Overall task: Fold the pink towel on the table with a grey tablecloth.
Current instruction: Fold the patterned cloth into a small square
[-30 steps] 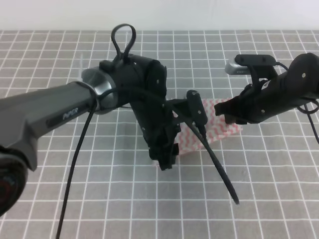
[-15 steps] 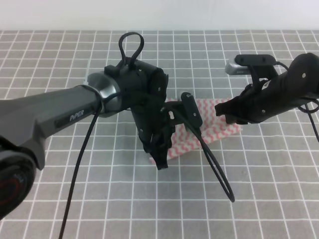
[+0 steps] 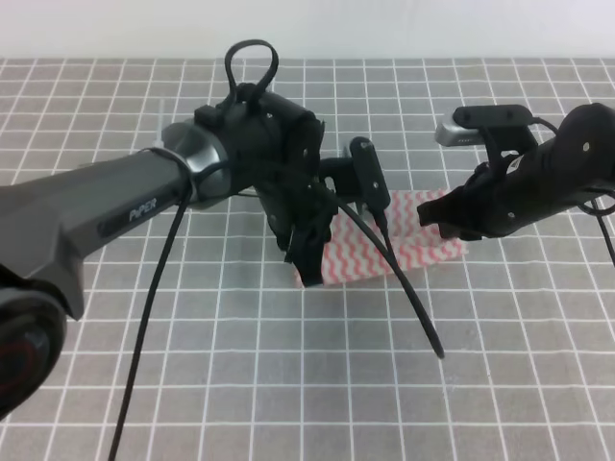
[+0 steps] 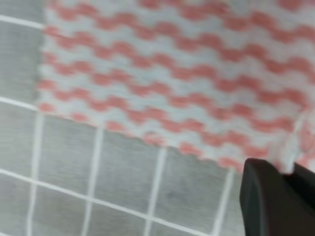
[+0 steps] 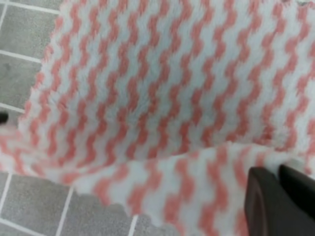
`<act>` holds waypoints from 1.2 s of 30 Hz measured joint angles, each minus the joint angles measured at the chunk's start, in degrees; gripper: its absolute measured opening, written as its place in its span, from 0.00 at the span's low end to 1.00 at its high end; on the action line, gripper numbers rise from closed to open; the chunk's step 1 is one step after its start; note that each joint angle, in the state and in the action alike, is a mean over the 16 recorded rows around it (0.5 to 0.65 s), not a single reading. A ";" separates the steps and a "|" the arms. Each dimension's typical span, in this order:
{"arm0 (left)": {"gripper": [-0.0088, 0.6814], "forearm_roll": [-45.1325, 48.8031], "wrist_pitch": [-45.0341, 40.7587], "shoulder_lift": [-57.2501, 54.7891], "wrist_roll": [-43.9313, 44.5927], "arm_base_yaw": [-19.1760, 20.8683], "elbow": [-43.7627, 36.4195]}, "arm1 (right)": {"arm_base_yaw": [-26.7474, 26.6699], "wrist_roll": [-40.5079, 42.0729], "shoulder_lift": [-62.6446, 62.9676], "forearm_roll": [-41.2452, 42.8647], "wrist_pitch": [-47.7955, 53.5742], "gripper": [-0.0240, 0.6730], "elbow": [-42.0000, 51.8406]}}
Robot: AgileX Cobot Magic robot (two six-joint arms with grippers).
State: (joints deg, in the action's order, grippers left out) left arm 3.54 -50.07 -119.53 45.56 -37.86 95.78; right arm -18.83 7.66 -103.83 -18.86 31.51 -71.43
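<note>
The pink towel (image 3: 394, 252) lies on the table with a grey tablecloth (image 3: 288, 384) at centre right, partly hidden by both arms. My left gripper (image 3: 309, 274) points down at the towel's near left corner. In the left wrist view the gripper (image 4: 290, 169) looks shut on the edge of the towel (image 4: 172, 73). My right gripper (image 3: 434, 219) is at the towel's right side. In the right wrist view it (image 5: 279, 172) is shut on a raised, folded-over edge of the towel (image 5: 147, 83).
A black cable (image 3: 413, 307) from the left arm hangs in a loop over the cloth in front of the towel. The left arm's thick grey link (image 3: 86, 230) crosses the left half of the table. A white wall bounds the far edge.
My left gripper has moved away from the near side toward the far side, taking the towel's near left corner with it. The cable swung along. The right arm has hardly moved.
</note>
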 joint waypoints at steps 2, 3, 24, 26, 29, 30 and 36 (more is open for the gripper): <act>0.01 0.60 0.62 -0.35 -0.22 0.06 0.44 | 0.03 0.00 -0.29 0.19 -0.10 0.01 0.00; 0.01 0.91 0.98 -0.49 -0.33 0.09 0.65 | 0.03 0.00 -0.48 0.22 -0.21 0.01 0.00; 0.01 1.41 9.17 -2.98 -2.89 2.12 2.95 | 0.45 0.03 -1.63 0.41 -7.19 0.01 0.06; 0.01 1.42 9.78 -3.20 -3.14 2.30 3.01 | 0.48 0.03 -1.63 0.42 -7.80 0.01 0.06; 0.01 1.40 10.65 -3.52 -3.33 2.44 3.10 | 0.49 0.03 -1.66 0.46 -8.61 0.01 0.06; 0.01 1.39 10.99 -3.61 -3.37 2.46 3.13 | 0.49 0.03 -1.68 0.46 -8.86 0.01 0.06; 0.01 1.40 12.67 -4.29 -3.78 2.67 3.32 | 0.48 0.03 -2.26 0.47 -9.95 0.01 0.05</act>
State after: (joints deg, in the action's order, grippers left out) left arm 4.94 -37.40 -123.82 41.78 -35.19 99.10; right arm -18.34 7.69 -106.09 -18.40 21.56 -71.38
